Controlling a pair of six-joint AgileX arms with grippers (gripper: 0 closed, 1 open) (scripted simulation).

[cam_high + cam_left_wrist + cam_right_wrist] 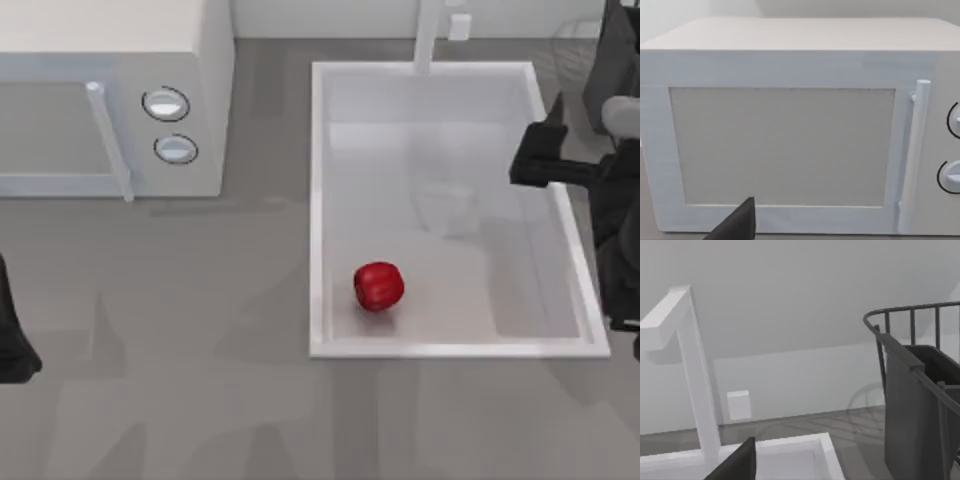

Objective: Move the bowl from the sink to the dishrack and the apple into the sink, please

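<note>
Apple [379, 286] in sink [318, 200], beside microwave [110, 100]

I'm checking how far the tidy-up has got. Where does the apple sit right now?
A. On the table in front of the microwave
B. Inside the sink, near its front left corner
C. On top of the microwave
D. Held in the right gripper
B: the top view shows the apple resting on the floor of the sink, near the front left corner, with no gripper touching it.

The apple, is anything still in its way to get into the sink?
No. The apple already lies inside the sink, on the basin floor near its front left corner, so it has no way left to go. The right gripper hangs over the sink's right rim; the left arm is parked at the table's left edge.
</note>
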